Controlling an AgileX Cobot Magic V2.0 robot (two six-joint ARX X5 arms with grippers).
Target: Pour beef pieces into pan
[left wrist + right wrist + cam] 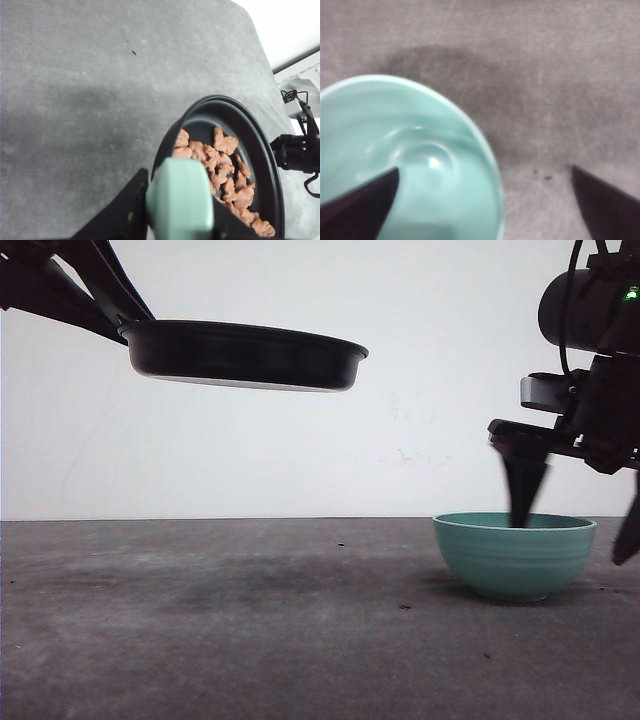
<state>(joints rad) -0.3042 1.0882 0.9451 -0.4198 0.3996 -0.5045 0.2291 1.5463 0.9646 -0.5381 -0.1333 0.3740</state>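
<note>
Pan held aloft at upper left; bowl on table at lower right.
Left gripper [175, 220] clamps the mint handle of the pan [245, 355]; beef pieces [222, 172] lie inside it. Right gripper [485, 200] is spread wide, holding nothing, one finger over the teal bowl [515, 555].

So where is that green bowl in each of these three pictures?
Front view: the teal bowl stands on the table at lower right, below the right gripper, one finger dipping inside its rim.
Left wrist view: I can't find it; there the pan holds the beef pieces.
Right wrist view: it takes up the lower left, looking empty.
Shared landmark: the grey table.
</note>
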